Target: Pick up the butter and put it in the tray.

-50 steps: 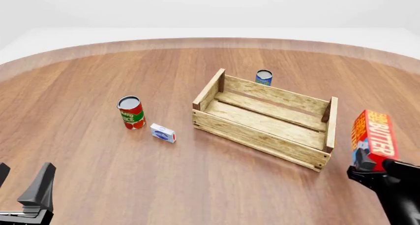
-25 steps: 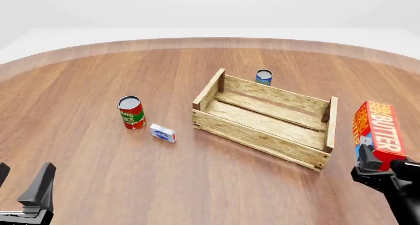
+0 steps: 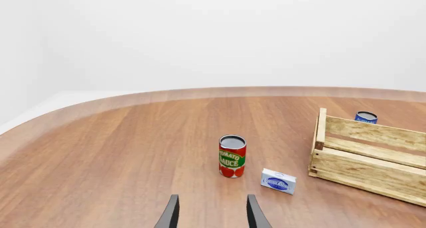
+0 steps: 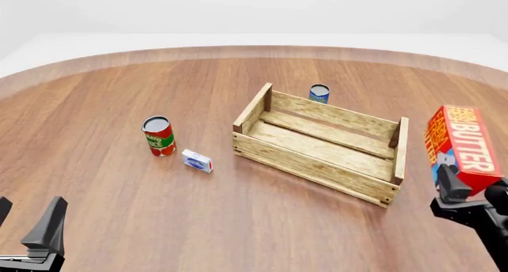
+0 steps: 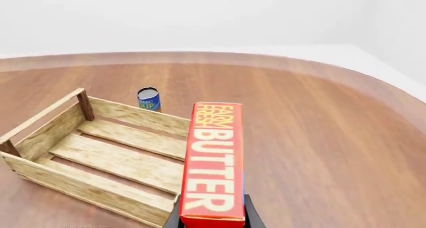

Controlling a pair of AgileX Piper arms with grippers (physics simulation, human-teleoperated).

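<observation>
— What sits around your tray (image 4: 317, 159)?

— A blue can (image 4: 319, 93) behind it; a red-green can (image 4: 159, 136) and small white-blue box (image 4: 197, 160) at frame left, on the wood-grain surface (image 4: 119, 105).

— And the butter (image 4: 462, 150)?

— Lower right, off the surface, clamped by your right fingers (image 4: 449, 185). The slatted tray lies unobstructed. Your left fingers (image 3: 171, 214) are spread, empty.

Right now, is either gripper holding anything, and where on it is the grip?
The right gripper holds the butter by its lower end, with the carton standing up above the fingers. The left gripper is open and holds nothing.
</observation>
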